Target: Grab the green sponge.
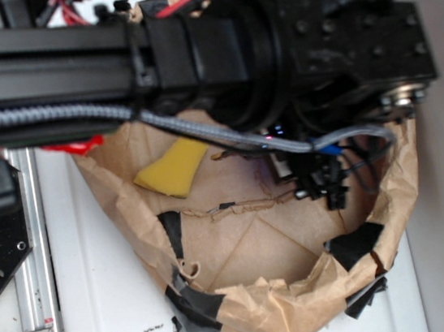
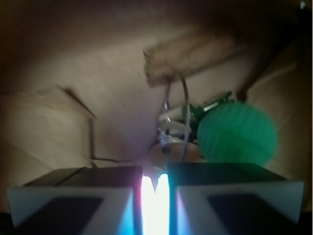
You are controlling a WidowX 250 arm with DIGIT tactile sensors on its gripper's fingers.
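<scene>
My arm [image 1: 214, 44] is hiding my gripper [image 2: 155, 196] in the exterior view. In the wrist view my jaws are sitting nearly closed, a thin bright slit between, gripping nothing. Green sponge [image 2: 237, 133], rounded and ribbed, is lying at 2 o'clock, blurry. Crumpled paper bag [image 1: 306, 310] is holding a yellow foam wedge [image 1: 172, 170].

A yellow sponge [image 1: 172, 169] lies inside the taped paper bag [image 1: 306, 310].

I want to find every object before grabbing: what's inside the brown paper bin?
The paper bin holds a yellow sponge in the exterior view. The wrist view shows a green sponge beside some metal bits. The arm covers the bin's upper part.
</scene>
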